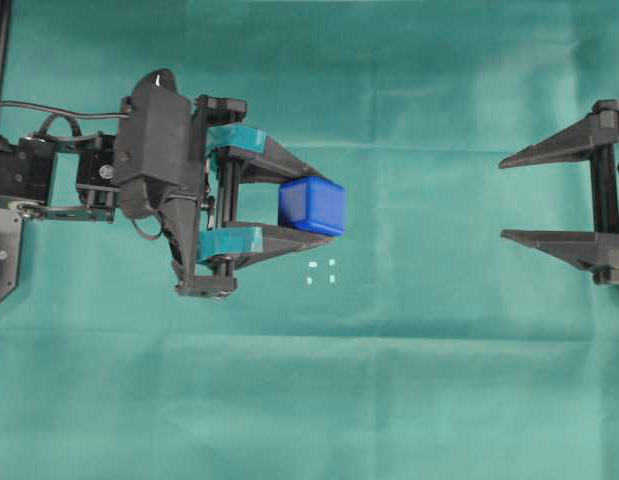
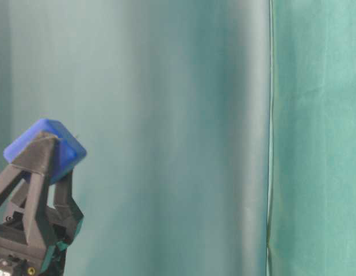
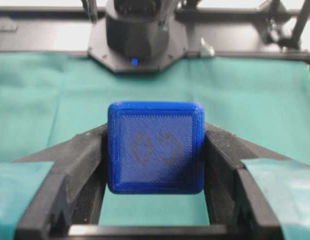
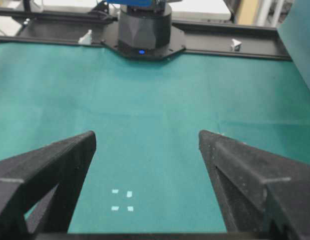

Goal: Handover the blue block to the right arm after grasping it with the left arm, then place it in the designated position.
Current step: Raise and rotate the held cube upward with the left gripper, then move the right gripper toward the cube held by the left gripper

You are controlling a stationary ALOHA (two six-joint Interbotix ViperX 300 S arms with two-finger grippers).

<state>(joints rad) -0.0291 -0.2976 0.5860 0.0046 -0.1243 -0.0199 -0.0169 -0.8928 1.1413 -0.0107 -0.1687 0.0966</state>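
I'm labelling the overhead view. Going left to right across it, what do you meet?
Left arm → blue block held in its jaws → four white dots on the cloth → right gripper, jaws wide open.

Covered edge to edge by green cloth (image 1: pixel 409 380), faintly creased. Marked near the middle by four tiny white dots (image 1: pixel 321 272) set in a small square, flat on the fabric; same dots (image 4: pixel 122 200) seen low in the right wrist view. Bordered at the far ends by black frame rails (image 4: pixel 245 37).
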